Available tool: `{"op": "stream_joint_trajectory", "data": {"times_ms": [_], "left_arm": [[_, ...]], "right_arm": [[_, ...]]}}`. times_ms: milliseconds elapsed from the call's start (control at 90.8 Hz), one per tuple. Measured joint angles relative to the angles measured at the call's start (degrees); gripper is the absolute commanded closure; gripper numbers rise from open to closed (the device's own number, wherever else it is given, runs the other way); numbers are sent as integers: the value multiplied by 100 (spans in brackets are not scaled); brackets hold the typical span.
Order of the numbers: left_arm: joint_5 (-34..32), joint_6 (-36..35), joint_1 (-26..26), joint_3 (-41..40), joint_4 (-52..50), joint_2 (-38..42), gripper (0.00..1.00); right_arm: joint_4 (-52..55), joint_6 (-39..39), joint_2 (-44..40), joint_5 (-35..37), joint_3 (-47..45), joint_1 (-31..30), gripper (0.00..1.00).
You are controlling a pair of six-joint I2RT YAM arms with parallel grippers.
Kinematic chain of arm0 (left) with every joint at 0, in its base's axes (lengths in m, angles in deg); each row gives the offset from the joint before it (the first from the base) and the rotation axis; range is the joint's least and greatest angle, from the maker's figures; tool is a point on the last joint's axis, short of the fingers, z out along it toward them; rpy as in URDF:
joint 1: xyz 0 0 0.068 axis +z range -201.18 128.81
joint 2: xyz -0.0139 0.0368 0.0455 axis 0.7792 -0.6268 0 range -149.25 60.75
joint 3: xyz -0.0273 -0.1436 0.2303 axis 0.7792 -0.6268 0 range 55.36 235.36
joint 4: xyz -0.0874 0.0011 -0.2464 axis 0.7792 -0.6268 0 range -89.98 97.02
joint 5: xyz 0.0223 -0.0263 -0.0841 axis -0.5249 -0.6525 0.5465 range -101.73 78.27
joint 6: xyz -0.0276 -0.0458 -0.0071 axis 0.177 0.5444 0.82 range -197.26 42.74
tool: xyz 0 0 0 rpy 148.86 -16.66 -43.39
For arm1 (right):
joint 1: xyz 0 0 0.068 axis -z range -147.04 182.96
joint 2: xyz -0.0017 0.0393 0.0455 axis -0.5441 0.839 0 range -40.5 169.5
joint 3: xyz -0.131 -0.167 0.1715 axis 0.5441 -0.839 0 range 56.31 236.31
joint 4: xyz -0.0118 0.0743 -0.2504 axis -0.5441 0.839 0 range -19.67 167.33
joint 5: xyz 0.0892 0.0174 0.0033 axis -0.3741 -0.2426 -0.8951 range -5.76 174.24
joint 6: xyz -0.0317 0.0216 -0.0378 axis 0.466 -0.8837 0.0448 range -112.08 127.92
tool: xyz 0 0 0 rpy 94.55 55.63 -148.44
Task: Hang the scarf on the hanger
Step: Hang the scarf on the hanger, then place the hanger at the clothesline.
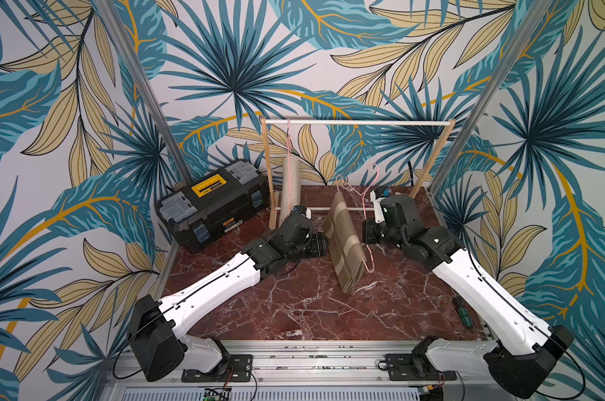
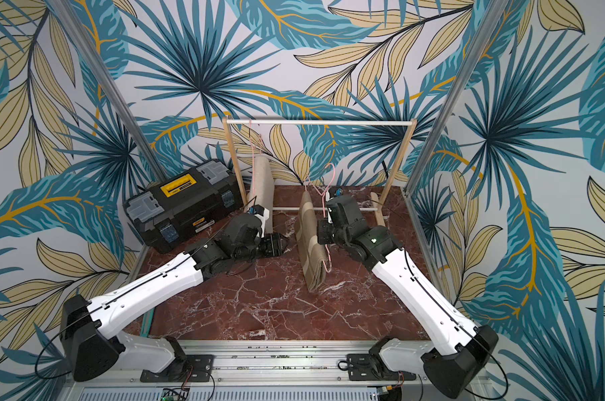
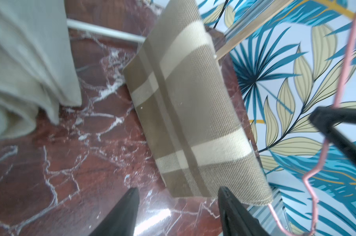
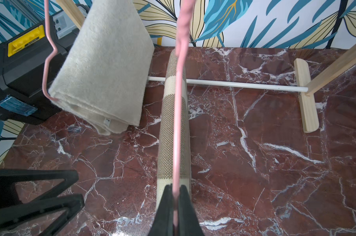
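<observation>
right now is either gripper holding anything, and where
Right gripper pinches the pink hanger by its sloping side wire; the plaid scarf hangs on it. Left gripper is open, empty.

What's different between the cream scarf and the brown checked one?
The cream scarf is plain; the brown checked scarf has pale bands. The cream scarf's hanger hooks on the rack's top rail, while the brown checked scarf's hanger is pinched in the right gripper, off the rail. The cream scarf hangs beside the toolbox; the brown checked scarf is nearer the table's middle. Both are folded over pink wire hangers.
</observation>
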Motion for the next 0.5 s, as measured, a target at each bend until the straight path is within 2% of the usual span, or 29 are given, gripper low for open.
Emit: {"op": "stream_joint_trajectory", "data": {"times_ms": [33,77,242,496], "left_arm": [[-4,-70,17,208,-15,-83,4],[4,-111,37,518,-37,-221,0],[234,-356,26,1228,-98,-605,1],[304,-435,-289,844,-105,-476,8]], "right_arm": [[39,24,61,35,120,0,100],[79,52,144,83,269,0,100],[122,155,581,289,855,0,100],[125,173,1276,450,1456,96,100]]}}
